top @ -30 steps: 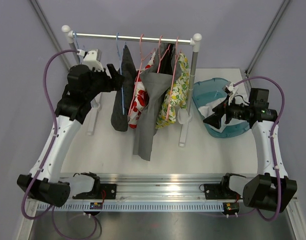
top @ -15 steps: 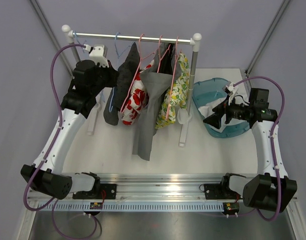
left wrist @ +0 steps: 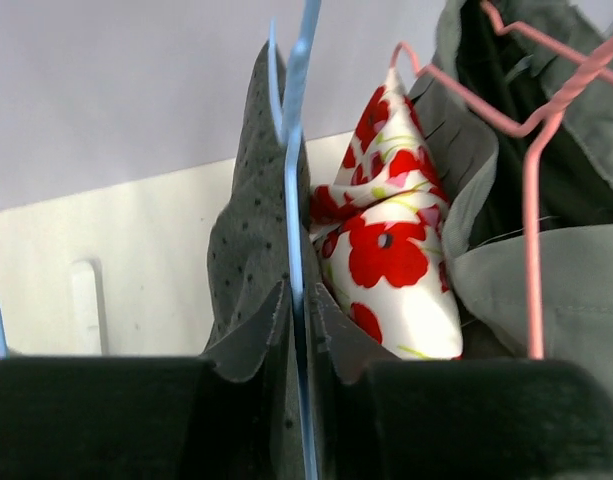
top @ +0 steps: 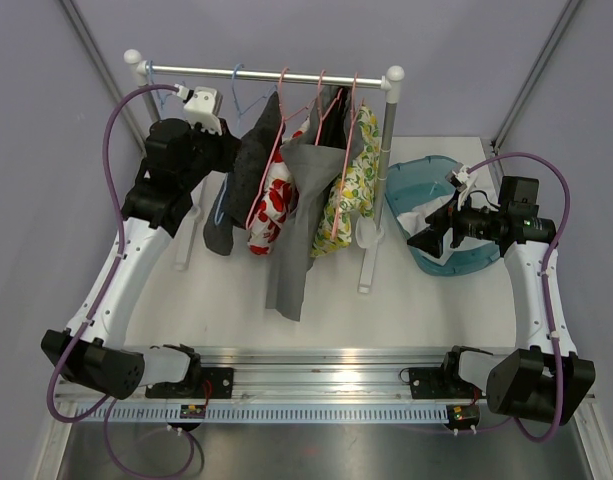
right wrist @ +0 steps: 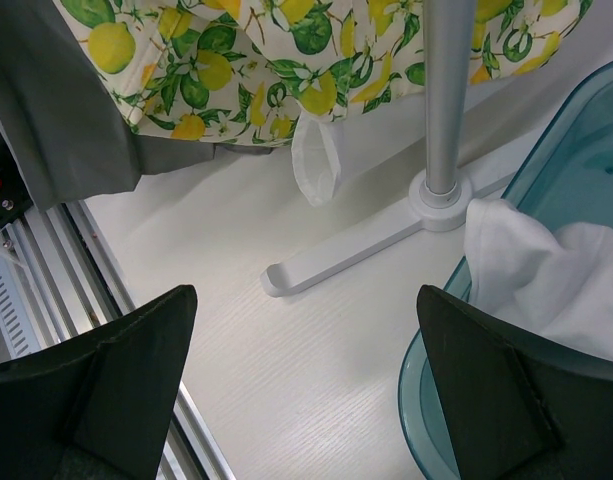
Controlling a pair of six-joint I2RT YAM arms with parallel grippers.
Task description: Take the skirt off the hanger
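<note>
A dark grey dotted skirt [top: 238,180] [left wrist: 241,240] hangs on a blue hanger [top: 235,78] [left wrist: 294,190], the leftmost garment on the rack's rail [top: 196,70]. Its lower end is tilted toward the left. My left gripper [top: 226,148] [left wrist: 299,300] is shut on the blue hanger's wire, with the skirt's fabric pressed against the fingers. My right gripper [top: 427,238] [right wrist: 306,380] stands wide open and holds nothing, well above the table beside the rack's right foot [right wrist: 356,255].
On pink hangers [left wrist: 534,190] to the right hang a red poppy-print garment [top: 276,195] [left wrist: 391,260], a long grey one [top: 296,230] and a lemon-print one [top: 351,185] [right wrist: 286,50]. A teal basket [top: 481,262] [right wrist: 586,170] holding white cloth [right wrist: 546,270] stands right of the rack post [top: 389,140].
My left gripper has closed on the blue hanger and turned a little, swinging the skirt's lower end leftward. The right arm has not moved.
</note>
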